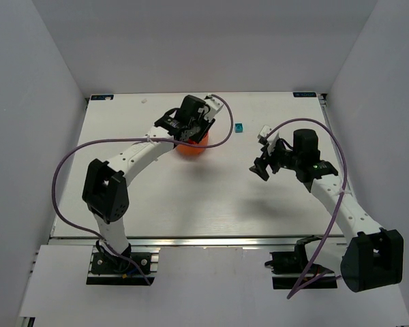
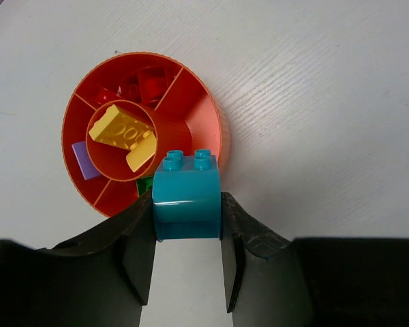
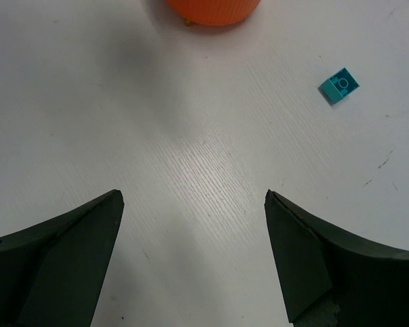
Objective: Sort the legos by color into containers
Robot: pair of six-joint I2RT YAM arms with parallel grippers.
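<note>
Left gripper (image 2: 187, 208) at bottom centre of its wrist view clamping a cyan brick (image 2: 186, 197) at the near rim of the orange-red bowl (image 2: 208, 129), yellow bricks (image 2: 123, 133) in its hub, red pieces (image 2: 150, 83) in the upper wedge, right gripper (image 3: 194, 201) with jaws wide above the table (image 3: 204, 136), small cyan brick (image 3: 339, 86) lying upper right

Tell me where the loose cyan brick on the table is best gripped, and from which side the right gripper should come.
Grip the loose cyan brick on two opposite flat side walls, coming straight down from above. It lies upside down and turned diagonally in the right wrist view, so the open right gripper should probably rotate to match. Nothing stands beside it.
</note>
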